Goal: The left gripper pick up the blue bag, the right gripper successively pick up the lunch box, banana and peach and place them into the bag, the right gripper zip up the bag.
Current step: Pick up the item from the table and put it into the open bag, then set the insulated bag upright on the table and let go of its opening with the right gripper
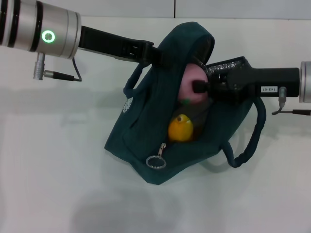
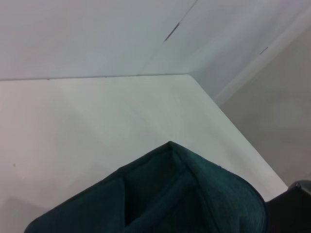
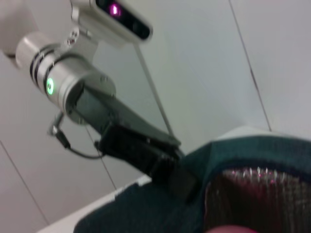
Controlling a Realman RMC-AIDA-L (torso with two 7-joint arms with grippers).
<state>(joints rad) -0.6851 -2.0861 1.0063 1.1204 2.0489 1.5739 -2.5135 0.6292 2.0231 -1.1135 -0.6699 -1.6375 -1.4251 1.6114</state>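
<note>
**Loading the peach into the held-open bag**

Holding entry, largest item first, all places given relative to the bag.

- Tabletop (image 1: 48, 184): white, beneath the bag.
- Blue bag (image 1: 141, 131): dark teal fabric, mouth agape, far rim lifted.
- Left gripper (image 1: 148, 52): at the bag's far rim, jaws pinching the fabric there to keep the mouth up.
- Right gripper (image 1: 200, 87): reaching into the bag's mouth; jaws almost shut at the peach, starting to open.
- Peach (image 1: 190, 83): pink, just inside the mouth, apparently not yet released.
- Banana (image 1: 181, 127): yellow, inside the bag, nearer its front edge than the peach.
- Zip pull ring (image 1: 156, 162): at the bag's front edge.
- Lunch box: not visible; probably beneath the fruit.

Step judged: third placement. Next: release, withdraw, take the zip pull.
</note>
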